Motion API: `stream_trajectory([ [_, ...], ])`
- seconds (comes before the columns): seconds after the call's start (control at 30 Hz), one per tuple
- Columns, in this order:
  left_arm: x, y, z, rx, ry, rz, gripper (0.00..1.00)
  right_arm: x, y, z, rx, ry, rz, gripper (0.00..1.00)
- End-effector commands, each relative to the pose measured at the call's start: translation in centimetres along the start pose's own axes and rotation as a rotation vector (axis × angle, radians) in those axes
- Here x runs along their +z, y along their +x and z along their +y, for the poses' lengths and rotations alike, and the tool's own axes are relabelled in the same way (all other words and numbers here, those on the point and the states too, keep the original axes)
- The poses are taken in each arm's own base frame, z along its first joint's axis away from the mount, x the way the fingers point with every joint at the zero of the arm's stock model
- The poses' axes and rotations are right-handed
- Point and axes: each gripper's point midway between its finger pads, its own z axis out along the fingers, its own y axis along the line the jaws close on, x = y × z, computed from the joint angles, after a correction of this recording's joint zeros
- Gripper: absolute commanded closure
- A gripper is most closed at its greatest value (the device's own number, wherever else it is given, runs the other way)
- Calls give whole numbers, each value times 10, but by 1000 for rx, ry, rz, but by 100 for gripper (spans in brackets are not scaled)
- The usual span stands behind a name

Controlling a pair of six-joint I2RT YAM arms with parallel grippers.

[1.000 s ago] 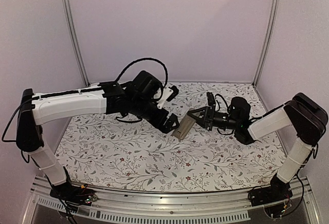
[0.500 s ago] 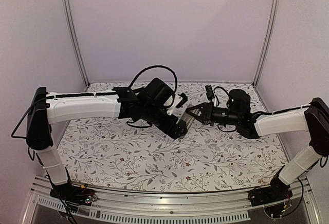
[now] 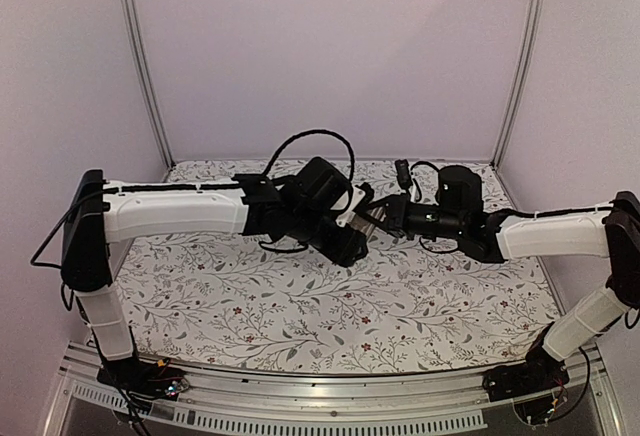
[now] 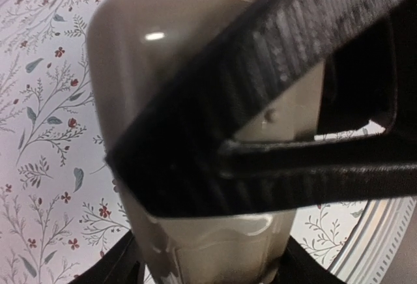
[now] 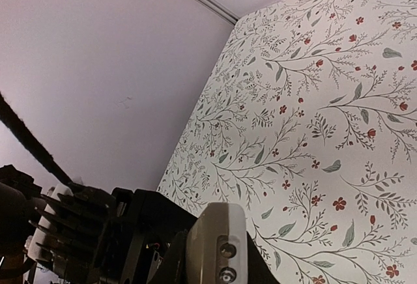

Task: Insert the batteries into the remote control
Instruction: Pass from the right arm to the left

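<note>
The remote control [image 3: 366,224] hangs above the middle of the table between my two grippers. Its grey-tan back [image 4: 195,69] fills the left wrist view. My left gripper [image 3: 352,243] [image 4: 208,268] is closing its fingers toward both long sides of the remote's lower part. My right gripper [image 3: 386,218] [image 5: 216,261] is shut on the remote across its broad faces. One of the right gripper's black fingers [image 4: 273,95] crosses the back. The remote's white end with two small holes [image 5: 220,241] shows in the right wrist view. The batteries are out of view.
A floral cloth [image 3: 300,306] covers the table. Pale walls and two metal posts [image 3: 140,56] [image 3: 520,56] close it in at the back and sides. A black cable [image 3: 310,141] loops above the left wrist.
The left gripper has moved slightly down and the right one slightly up, with the remote still held in the air. The left jaws have narrowed from wide open toward the remote's sides. The right grip is unchanged.
</note>
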Motion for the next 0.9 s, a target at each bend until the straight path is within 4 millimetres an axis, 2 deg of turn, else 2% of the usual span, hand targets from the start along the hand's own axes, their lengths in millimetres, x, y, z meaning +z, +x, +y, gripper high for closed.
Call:
stream_trajectory([
  [0.0,-7,-8,3,12,-33,-44,43,-2,-7,15,-20,-7,-8,88],
  [0.07,-14,-11,-4,25,10,-73,49,-3,-6,17,-29,-14,-2,79],
  [0.2,-32,-19,-22,36,163,-140,64,-3,-6,30,-66,-60,26,53],
  [0.4,-60,-28,-33,70,300,-212,64,-13,-10,52,-214,-132,33,38],
  [0.43,-67,-31,-36,87,319,-227,64,-17,-13,58,-249,-144,24,26],
  [0.5,-77,-34,-42,120,363,-252,63,-28,-17,77,-345,-191,9,18],
  [0.6,-99,-43,-52,151,464,-317,63,-46,-17,109,-488,-294,0,14],
  [0.7,-118,-45,-69,197,595,-362,63,-56,-15,137,-548,-401,26,14],
  [0.87,-138,-43,-89,239,732,-388,64,-60,-13,166,-572,-536,45,18],
])
